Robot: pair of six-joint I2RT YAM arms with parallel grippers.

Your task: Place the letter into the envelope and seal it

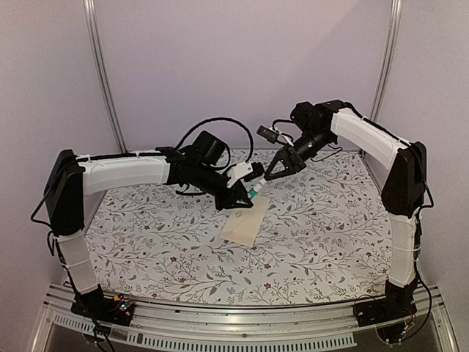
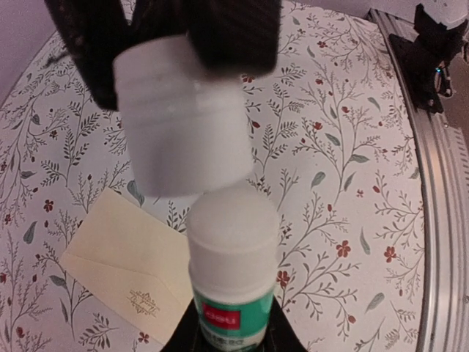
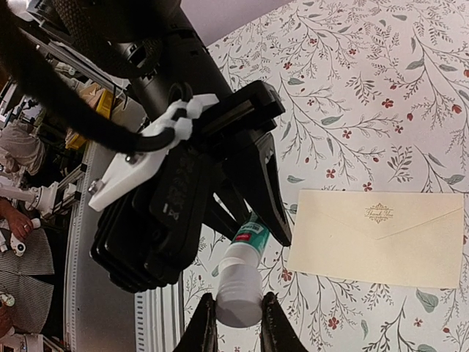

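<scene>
The cream envelope [image 1: 245, 220] lies flat mid-table, its pointed flap folded down and a small ornament printed on it [image 3: 381, 238] [image 2: 124, 253]. The letter is out of view. Above the envelope's far end, my left gripper [image 1: 251, 192] [image 2: 233, 326] is shut on a green-labelled glue stick [image 2: 234, 293] [image 3: 249, 238]. My right gripper [image 1: 267, 176] [image 3: 236, 312] is shut on the stick's white cap [image 3: 238, 297] [image 2: 183, 125]. The cap meets the stick's white tip. Whether it is seated on the tip I cannot tell.
A floral cloth [image 1: 330, 227] covers the table. An aluminium rail [image 1: 242, 330] runs along the near edge, with both arm bases on it. Two frame posts [image 1: 102, 73] stand at the back. People [image 3: 18, 220] show beyond the table's edge in the right wrist view.
</scene>
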